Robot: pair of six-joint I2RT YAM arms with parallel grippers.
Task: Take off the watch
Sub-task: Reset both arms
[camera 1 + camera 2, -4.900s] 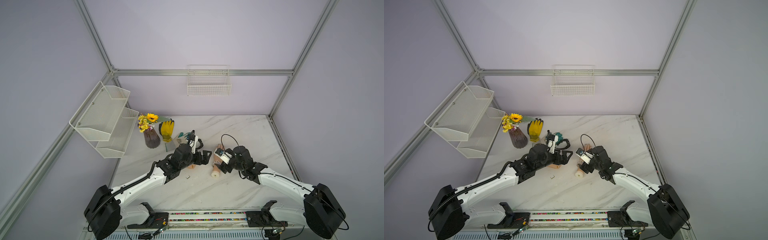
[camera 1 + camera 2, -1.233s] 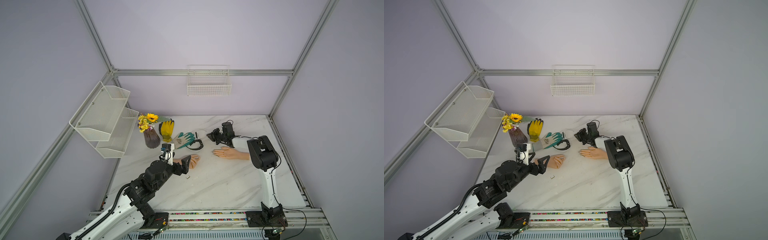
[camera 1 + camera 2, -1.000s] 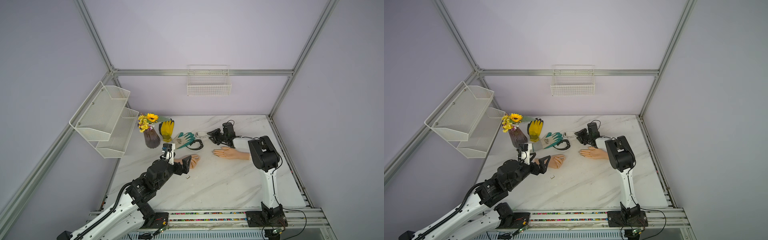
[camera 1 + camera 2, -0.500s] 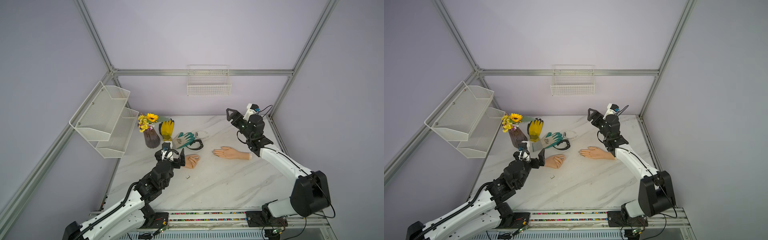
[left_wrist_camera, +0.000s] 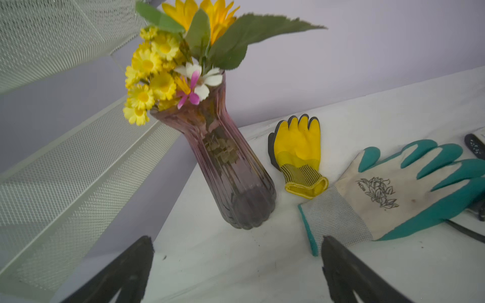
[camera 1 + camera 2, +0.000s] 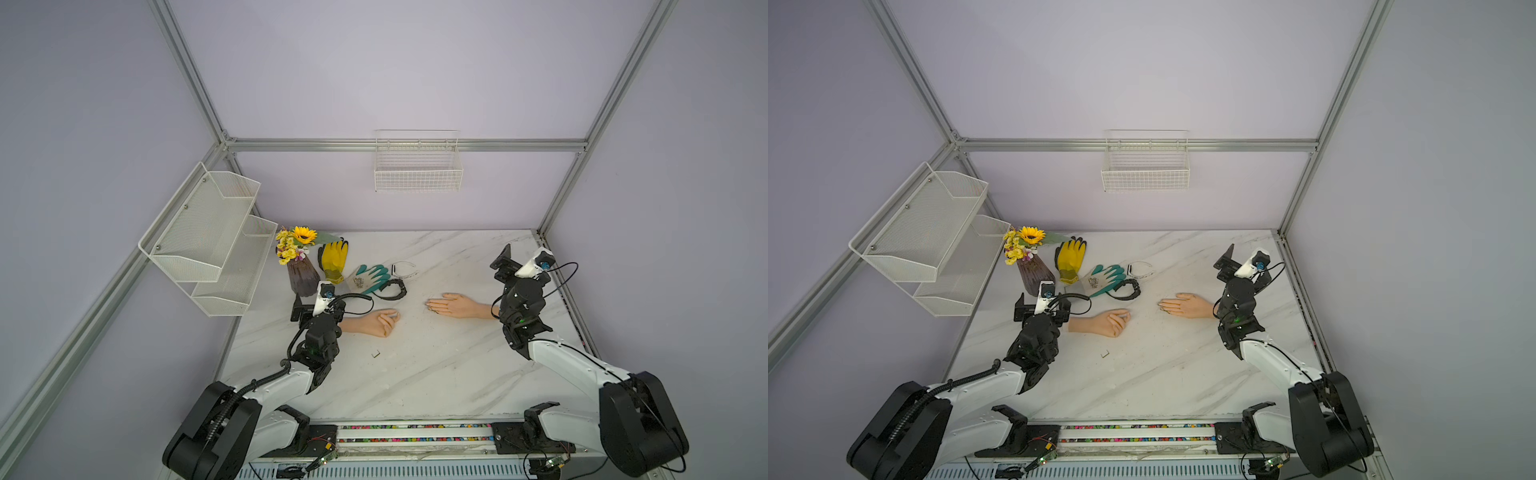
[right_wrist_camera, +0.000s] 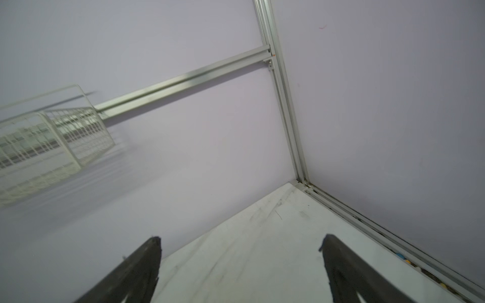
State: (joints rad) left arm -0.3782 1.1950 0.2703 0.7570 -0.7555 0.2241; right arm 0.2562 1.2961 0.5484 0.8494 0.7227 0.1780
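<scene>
**Top views.** In both top views the watch (image 6: 397, 271) (image 6: 1131, 271), a thin pale band, lies on the marble table (image 6: 415, 374) toward the back. It is just beside the fingertips of the teal glove (image 6: 371, 277) and near a black strap (image 6: 392, 291). It is apart from both mannequin hands, the fisted hand (image 6: 376, 322) and the flat hand (image 6: 455, 305). The left gripper (image 6: 318, 308) (image 6: 1042, 309) is raised over the forearm end of the fisted hand, its jaws spread wide with nothing between them. The right gripper (image 6: 523, 268) (image 6: 1244, 268) is raised behind the wrist end of the flat hand, likewise spread wide and empty, well apart from the watch.

**Left wrist view.** The two dark fingertips of the left gripper (image 5: 236, 238) stand far apart over bare table. Beyond them stand a ribbed vase (image 5: 236, 178) of artificial flowers, a yellow glove (image 5: 299, 152) and the teal glove (image 5: 393, 194). A dark object at the frame edge is too cropped to identify.

**Right wrist view.** The fingertips of the right gripper (image 7: 241, 237) stand far apart, holding nothing, facing the table's back corner. A wire basket (image 7: 52, 141) on the wall appears blurred.
</scene>
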